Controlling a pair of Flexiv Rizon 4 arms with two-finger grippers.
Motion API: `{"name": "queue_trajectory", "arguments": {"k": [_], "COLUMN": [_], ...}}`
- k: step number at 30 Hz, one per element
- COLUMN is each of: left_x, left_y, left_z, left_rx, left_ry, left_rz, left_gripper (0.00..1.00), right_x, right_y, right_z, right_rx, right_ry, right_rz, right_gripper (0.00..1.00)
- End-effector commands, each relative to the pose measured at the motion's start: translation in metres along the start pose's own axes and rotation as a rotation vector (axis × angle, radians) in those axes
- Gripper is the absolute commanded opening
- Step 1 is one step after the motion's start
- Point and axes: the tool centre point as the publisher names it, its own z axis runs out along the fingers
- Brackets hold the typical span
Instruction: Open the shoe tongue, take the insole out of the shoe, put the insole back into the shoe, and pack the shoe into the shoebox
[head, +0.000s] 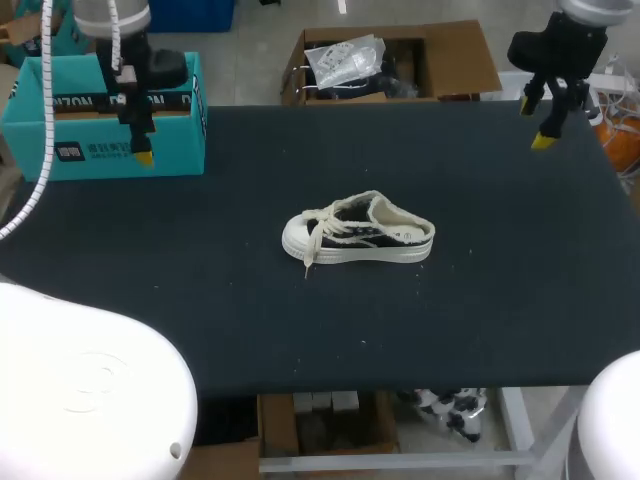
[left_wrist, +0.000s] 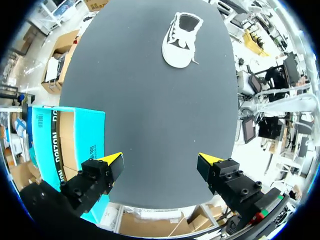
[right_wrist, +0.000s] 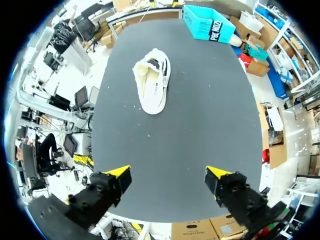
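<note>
A black-and-white sneaker with loose cream laces lies on its sole in the middle of the dark table, toe to the left. It lies far ahead of the left gripper, where the shoe shows its black inside, and far ahead of the right gripper, where the shoe shows a pale lining. The teal shoebox stands at the back left corner, under the left gripper. The right gripper hangs above the back right corner. Both grippers are open and hold nothing.
The shoebox lies just beside the left gripper's finger; from the right wrist the box is at the far end of the table. Bare dark tabletop surrounds the shoe on all sides.
</note>
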Motion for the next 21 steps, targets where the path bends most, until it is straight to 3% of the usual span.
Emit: {"name": "queue_trajectory", "arguments": {"k": [1,3,10,16,18,21], "left_x": [0.003,0.01,0.025,0.042,0.046,0.046], "left_y": [-0.021,-0.024,-0.036,-0.046,-0.048,-0.048], "left_z": [0.013,0.014,0.018,0.016,0.013,0.013], "left_rx": [-0.012,0.033,0.064,0.1,0.104,0.104], "left_ry": [0.077,0.113,0.094,-0.028,-0.059,-0.059], "left_rz": [-0.262,-0.336,-0.577,-0.831,-0.838,-0.838], "left_gripper": [1.0,1.0,1.0,1.0,1.0,1.0], "right_x": [0.02,0.028,0.045,0.05,0.051,0.051], "right_y": [0.005,0.017,0.053,0.073,0.076,0.076], "right_z": [0.023,0.033,0.064,0.081,0.084,0.084], "right_rx": [-0.105,-0.144,-0.247,-0.352,-0.413,-0.413], "right_ry": [-0.028,-0.034,-0.059,-0.087,-0.079,-0.079], "right_rz": [0.023,0.031,0.046,0.093,0.126,0.126], "right_gripper": [1.0,1.0,1.0,1.0,1.0,1.0]}}
